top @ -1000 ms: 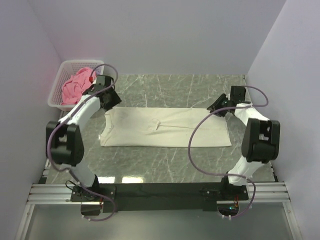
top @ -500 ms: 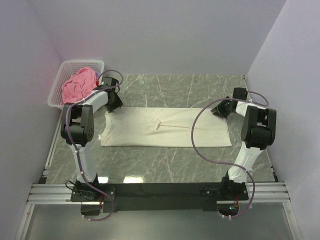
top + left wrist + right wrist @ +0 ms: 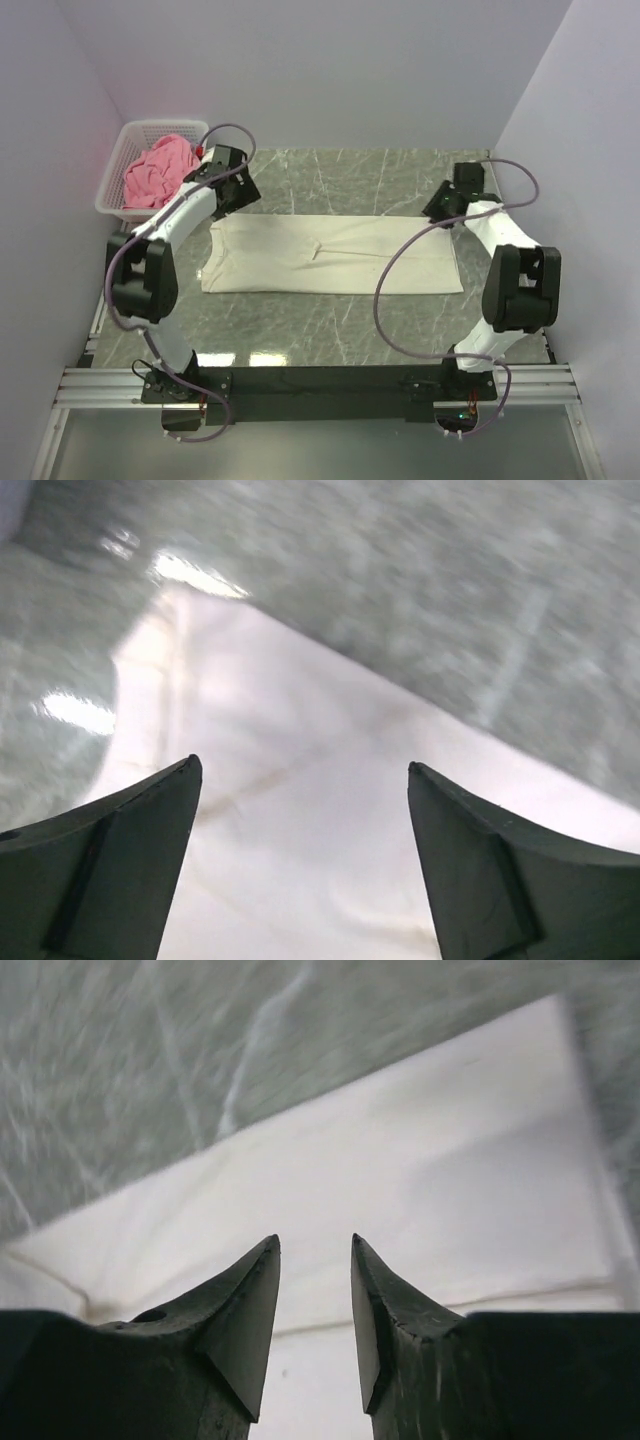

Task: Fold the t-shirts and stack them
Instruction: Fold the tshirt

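The cream-white t-shirt [image 3: 330, 255] lies flat on the marble table, folded into a long rectangle. It also shows in the left wrist view [image 3: 300, 870] and the right wrist view [image 3: 430, 1150]. My left gripper [image 3: 230, 203] hovers over the shirt's far left corner, jaws wide open and empty [image 3: 303, 765]. My right gripper [image 3: 440, 212] hovers over the shirt's far right corner, jaws narrowly open with nothing between them [image 3: 315, 1238]. The pink t-shirt [image 3: 155, 172] lies crumpled in the basket.
The white lattice basket [image 3: 118, 165] stands at the far left corner against the left wall. Walls close in the table at the back and both sides. Purple cables loop off both arms above the table.
Both arms have shifted their elbows and wrists; the left gripper has drifted slightly right and the right gripper slightly right too, both still over the shirt's far corners. The shirt has not moved.
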`<state>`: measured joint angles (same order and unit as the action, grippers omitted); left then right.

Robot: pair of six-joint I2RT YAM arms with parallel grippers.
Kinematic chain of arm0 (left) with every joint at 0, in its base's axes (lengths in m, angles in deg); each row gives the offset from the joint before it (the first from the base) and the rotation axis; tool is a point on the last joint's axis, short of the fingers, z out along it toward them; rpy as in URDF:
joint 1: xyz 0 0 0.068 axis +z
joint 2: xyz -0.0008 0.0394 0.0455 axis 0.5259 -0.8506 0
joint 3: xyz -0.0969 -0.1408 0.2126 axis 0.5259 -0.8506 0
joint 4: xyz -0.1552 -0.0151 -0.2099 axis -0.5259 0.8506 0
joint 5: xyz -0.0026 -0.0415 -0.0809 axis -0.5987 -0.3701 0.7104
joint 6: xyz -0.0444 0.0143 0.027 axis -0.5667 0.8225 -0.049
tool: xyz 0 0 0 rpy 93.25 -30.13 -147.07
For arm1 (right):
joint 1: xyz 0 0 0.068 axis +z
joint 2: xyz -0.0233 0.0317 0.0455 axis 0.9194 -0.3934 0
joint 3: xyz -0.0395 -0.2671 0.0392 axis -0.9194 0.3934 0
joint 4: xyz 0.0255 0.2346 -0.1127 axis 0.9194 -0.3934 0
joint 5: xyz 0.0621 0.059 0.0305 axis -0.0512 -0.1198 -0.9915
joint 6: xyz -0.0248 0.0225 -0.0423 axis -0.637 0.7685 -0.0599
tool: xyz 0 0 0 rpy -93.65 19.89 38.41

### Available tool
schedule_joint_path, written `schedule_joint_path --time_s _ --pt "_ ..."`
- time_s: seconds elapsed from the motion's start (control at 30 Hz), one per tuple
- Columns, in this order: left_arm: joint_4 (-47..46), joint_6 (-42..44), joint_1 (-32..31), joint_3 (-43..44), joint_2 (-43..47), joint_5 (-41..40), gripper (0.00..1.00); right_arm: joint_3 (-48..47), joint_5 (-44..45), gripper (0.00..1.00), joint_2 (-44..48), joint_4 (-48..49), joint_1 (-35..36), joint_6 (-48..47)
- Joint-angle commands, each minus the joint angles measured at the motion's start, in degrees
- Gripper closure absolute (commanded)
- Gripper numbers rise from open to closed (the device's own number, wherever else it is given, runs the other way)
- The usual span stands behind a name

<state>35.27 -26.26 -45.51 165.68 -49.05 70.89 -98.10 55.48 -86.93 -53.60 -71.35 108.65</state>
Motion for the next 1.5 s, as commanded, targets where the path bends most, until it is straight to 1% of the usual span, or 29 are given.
schedule_joint_path --time_s 0.0,0.07,0.1,0.17,0.2,0.27,0.43,0.63,0.73,0.83,0.93,1.07,1.13,1.2,1.23,1.27,1.33,1.37,1.47 --pt "3.2 -3.3 -3.5 -4.4 7.2 -1.0 0.09 -1.9 5.3 0.58 3.0 -6.9 10.5 -7.2" --pt "2.7 -4.8 -5.5 -8.4 9.1 -0.4 0.07 -1.9 4.9 0.55 3.4 -7.4 13.9 -9.1" --pt "2.5 -6.0 -6.1 -9.5 10.2 -0.3 0.06 -2.1 5.5 0.52 3.3 -7.8 17.5 -11.0" --pt "2.1 -6.9 -7.7 -11.1 10.6 0.4 0.05 -2.6 7.0 0.47 2.0 -9.2 20.5 -12.1" --pt "1.9 -7.4 -8.2 -12.2 10.2 0.6 0.05 -2.9 7.0 0.45 1.6 -9.4 22.7 -13.3" --pt "1.6 -8.0 -9.1 -12.9 9.4 1.1 0.06 -3.3 8.5 0.42 0.1 -9.4 24.4 -14.3" --pt "0.0 -9.4 -9.4 -12.9 5.8 1.5 0.08 -6.9 10.5 0.42 -5.3 -10.4 26.9 -15.9" --pt "0.1 -9.1 -9.4 -8.7 -0.3 -0.2 0.1 -9.2 12.0 0.49 -10.8 -10.8 28.9 -16.5" --pt "0.6 -8.9 -9.3 -7.3 -3.6 0.2 0.11 -8.9 12.4 0.5 -12.6 -12.2 29.1 -15.8" --pt "1.7 -8.1 -9.1 -4.4 -7.9 0.2 0.11 -7.7 13.0 0.5 -13.7 -14.6 29.2 -14.6" --pt "2.9 -6.3 -8.4 -0.3 -12.2 -0.2 0.11 -5.5 11.3 0.5 -14.0 -17.0 29.3 -13.6" --pt "3.6 -2.5 -7.8 5.7 -17.5 -0.5 0.11 -3.2 9.1 0.5 -14.0 -19.7 31.1 -13.9" --pt "3.4 1.5 -7.4 8.2 -19.6 0.0 0.1 -2.1 7.3 0.5 -13.5 -21.2 33.4 -13.7" --pt "4.0 6.8 -7.0 13.5 -23.1 -0.2 0.09 -1.6 5.1 0.5 -13.7 -23.3 35.2 -13.6" --pt "4.3 8.4 -7.0 15.4 -24.3 -0.4 0.08 -1.5 4.2 0.5 -13.8 -23.9 37.4 -13.6" --pt "4.2 11.8 -7.0 19.0 -26.4 -0.4 0.08 -1.2 3.4 0.5 -13.8 -24.4 38.3 -13.6" --pt "3.2 15.0 -7.0 22.3 -28.4 0.2 0.07 -1.3 0.7 0.5 -13.9 -25.3 40.2 -13.4" --pt "3.1 17.3 -7.0 25.5 -30.3 0.4 0.07 -1.9 -0.1 0.5 -14.0 -25.3 42.1 -12.8" --pt "1.6 21.5 -7.0 31.0 -33.5 2.0 0.07 -4.9 -3.6 0.5 -14.8 -25.5 46.2 -11.8"
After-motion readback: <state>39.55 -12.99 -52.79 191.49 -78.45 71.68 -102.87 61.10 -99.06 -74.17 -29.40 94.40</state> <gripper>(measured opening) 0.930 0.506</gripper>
